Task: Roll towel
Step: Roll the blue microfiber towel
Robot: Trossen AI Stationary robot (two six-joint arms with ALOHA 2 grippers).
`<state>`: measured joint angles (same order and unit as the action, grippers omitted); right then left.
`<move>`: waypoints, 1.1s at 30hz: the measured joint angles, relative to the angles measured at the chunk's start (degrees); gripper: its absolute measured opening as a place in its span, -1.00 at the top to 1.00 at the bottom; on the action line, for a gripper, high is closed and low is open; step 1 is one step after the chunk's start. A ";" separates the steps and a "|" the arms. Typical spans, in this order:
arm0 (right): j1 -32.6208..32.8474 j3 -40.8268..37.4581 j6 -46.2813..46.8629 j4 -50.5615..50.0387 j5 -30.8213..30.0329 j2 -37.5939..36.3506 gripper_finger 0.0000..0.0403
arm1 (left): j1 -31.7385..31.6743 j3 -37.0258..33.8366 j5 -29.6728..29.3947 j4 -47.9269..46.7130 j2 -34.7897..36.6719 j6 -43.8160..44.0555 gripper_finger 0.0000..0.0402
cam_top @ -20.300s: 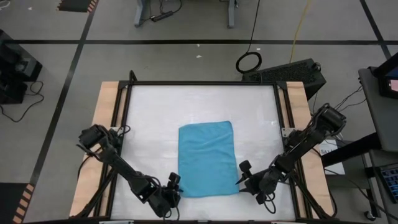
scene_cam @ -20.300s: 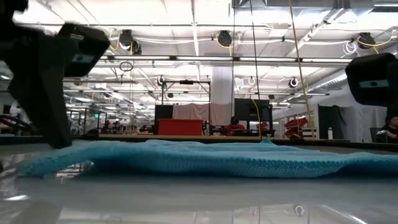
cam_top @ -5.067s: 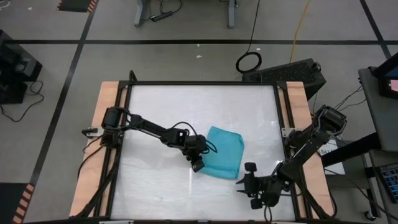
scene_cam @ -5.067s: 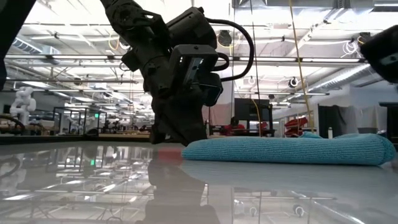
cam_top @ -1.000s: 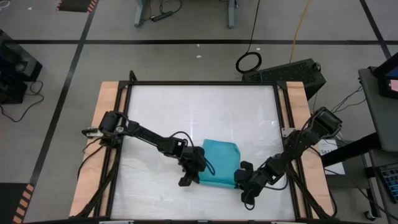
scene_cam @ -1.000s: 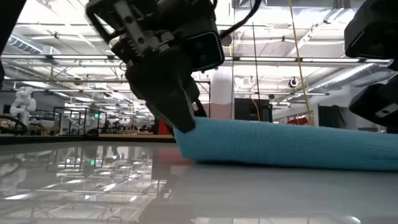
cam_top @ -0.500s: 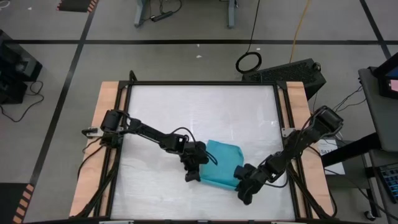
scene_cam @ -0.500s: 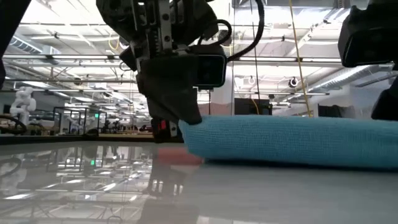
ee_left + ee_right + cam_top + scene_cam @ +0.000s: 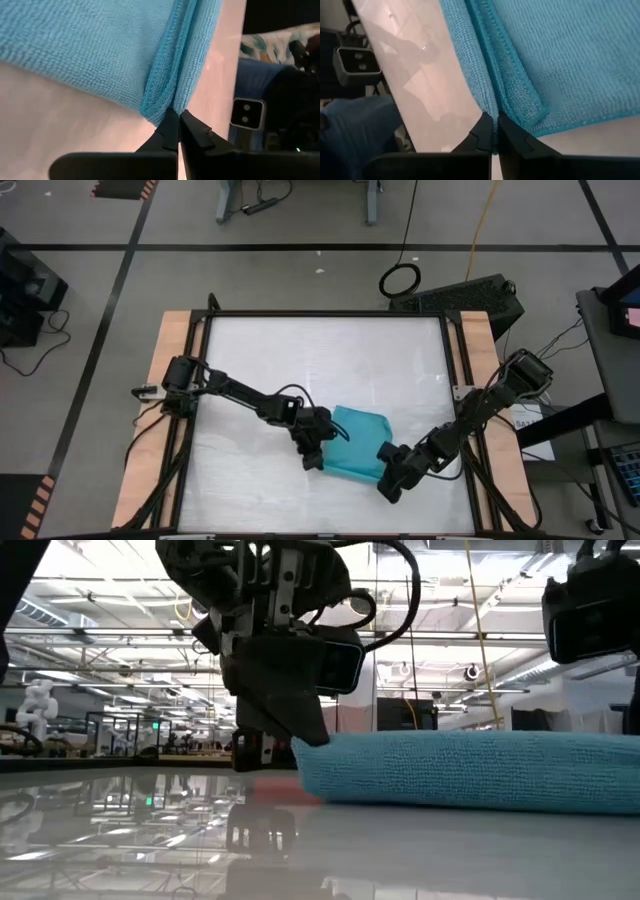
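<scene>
The turquoise towel (image 9: 360, 438) lies folded into a thick flat bundle on the white tabletop, right of centre and toward the near edge. In the low view it shows as a long low hump (image 9: 470, 770). My left gripper (image 9: 320, 460) is at its near left corner, shut on the cloth (image 9: 177, 114). My right gripper (image 9: 384, 472) is at its near right corner, also shut on the cloth (image 9: 494, 120). Both arms reach in low over the table. My left gripper pinches the towel's near left corner (image 9: 159, 107) between its two fingertips, where several hemmed layers meet. The fingers come in low from the table's left side. The towel rests on the table, slack. My right gripper pinches a hemmed edge of the towel (image 9: 491, 106) between its two fingertips, beside a folded-over layer. The fingers come in low from the table's right near side. The towel lies on the table.
A black frame (image 9: 320, 314) borders the white tabletop, with wooden boards (image 9: 172, 360) at its left and right sides. The far half of the table (image 9: 320, 360) is bare. A loop of cable (image 9: 290, 392) hangs from the left arm near the towel.
My left gripper has gone a little toward the table's right and far side. The bundle still lies level on the table. My right gripper has shifted slightly toward the towel.
</scene>
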<state>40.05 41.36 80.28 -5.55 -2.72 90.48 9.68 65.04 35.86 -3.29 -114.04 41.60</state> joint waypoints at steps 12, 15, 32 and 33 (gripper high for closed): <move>-1.49 0.00 3.29 -3.25 -0.33 -0.02 0.93 | -1.78 -0.07 -4.23 -0.55 0.00 2.63 0.97; -1.70 0.00 3.25 -3.36 0.05 -0.02 0.81 | -1.85 -0.08 -4.42 -0.80 0.00 2.65 0.96; 2.71 -0.07 -17.44 -2.48 -2.05 -4.82 0.24 | -2.74 -0.22 -4.79 -3.56 0.09 1.92 0.95; 3.64 0.03 -20.20 -2.19 -2.83 -5.14 0.24 | -2.87 -0.22 -4.62 -3.54 0.09 2.01 0.95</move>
<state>43.69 41.39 60.08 -7.73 -5.55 85.34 6.81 64.82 31.24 -6.83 -113.95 43.62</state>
